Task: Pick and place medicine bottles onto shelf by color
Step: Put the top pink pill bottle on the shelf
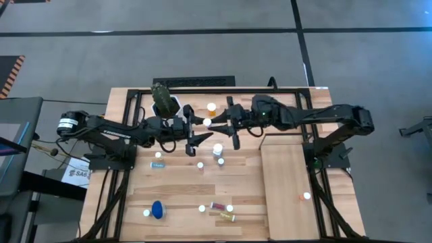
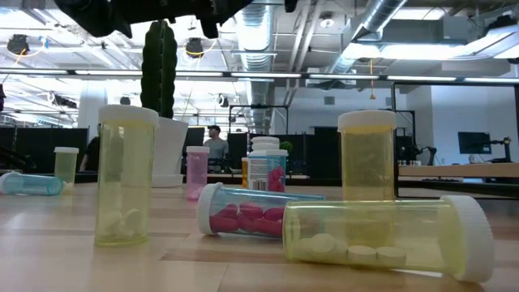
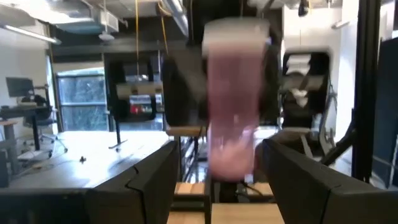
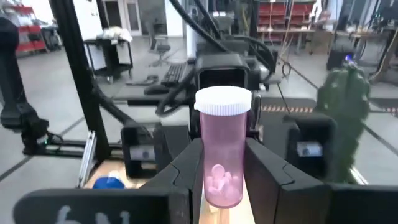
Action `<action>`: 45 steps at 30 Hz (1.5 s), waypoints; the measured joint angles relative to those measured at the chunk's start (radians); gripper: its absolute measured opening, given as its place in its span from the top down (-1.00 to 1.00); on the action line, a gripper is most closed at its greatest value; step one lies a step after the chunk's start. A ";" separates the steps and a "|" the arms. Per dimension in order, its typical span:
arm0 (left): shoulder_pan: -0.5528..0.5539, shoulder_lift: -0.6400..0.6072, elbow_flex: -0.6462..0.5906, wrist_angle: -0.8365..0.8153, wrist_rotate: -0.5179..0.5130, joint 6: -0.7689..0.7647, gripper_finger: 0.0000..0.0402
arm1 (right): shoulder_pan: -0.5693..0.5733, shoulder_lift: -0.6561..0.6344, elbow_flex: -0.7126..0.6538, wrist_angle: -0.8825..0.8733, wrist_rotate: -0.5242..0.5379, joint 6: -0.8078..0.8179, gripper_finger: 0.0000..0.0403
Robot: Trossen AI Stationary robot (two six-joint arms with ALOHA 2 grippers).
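A pink medicine bottle (image 4: 222, 149) with a white cap (image 1: 207, 122) hangs upright above the table's far middle, and my right gripper (image 4: 222, 180) is shut on it. My left gripper (image 3: 217, 180) faces it from the table's left and is open. Its two fingers stand on either side of the pink bottle's (image 3: 233, 106) lower end, and I see no touch. The shelf (image 1: 283, 182) lies flat at the table's right side. An orange bottle (image 1: 305, 196) stands on its near right part. My right gripper pinches the lower half of the pink bottle's body (image 4: 214, 177) between its two fingers (image 4: 186, 174). The fingers come level from the table's right side and lie across the bottle. The bottle stands upright with its cap up, lifted clear of the table.
A cactus pot (image 1: 164, 100) stands at the far edge, with an orange bottle (image 1: 212, 106) beside it. Several bottles are scattered over the table's middle and near part, among them a blue one (image 1: 156, 209), a standing pink one (image 2: 243, 219) and yellow-green ones (image 2: 126, 174).
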 joint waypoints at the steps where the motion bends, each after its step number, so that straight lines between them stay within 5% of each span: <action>1: 0.000 0.000 0.006 -0.016 0.000 0.004 -0.10 | 0.004 0.000 -0.001 -0.012 0.000 0.000 0.46; 7: 0.000 0.000 0.016 -0.027 0.001 0.006 -0.04 | 0.004 0.011 -0.002 -0.017 0.000 0.018 0.46; 21: -0.001 -0.001 0.016 -0.036 0.045 -0.008 0.68 | 0.004 0.011 -0.002 -0.024 0.007 0.023 0.46; 29: 0.000 0.000 0.016 -0.057 0.045 -0.010 0.59 | -0.001 0.003 0.005 -0.081 0.007 0.082 0.38; 39: -0.001 -0.002 0.017 -0.099 0.044 -0.038 0.66 | -0.013 0.003 0.206 -0.540 0.012 0.071 -0.18; 45: 0.000 -0.002 0.017 -0.173 0.108 -0.146 0.62 | -0.013 0.001 0.283 -0.709 0.038 0.103 -0.29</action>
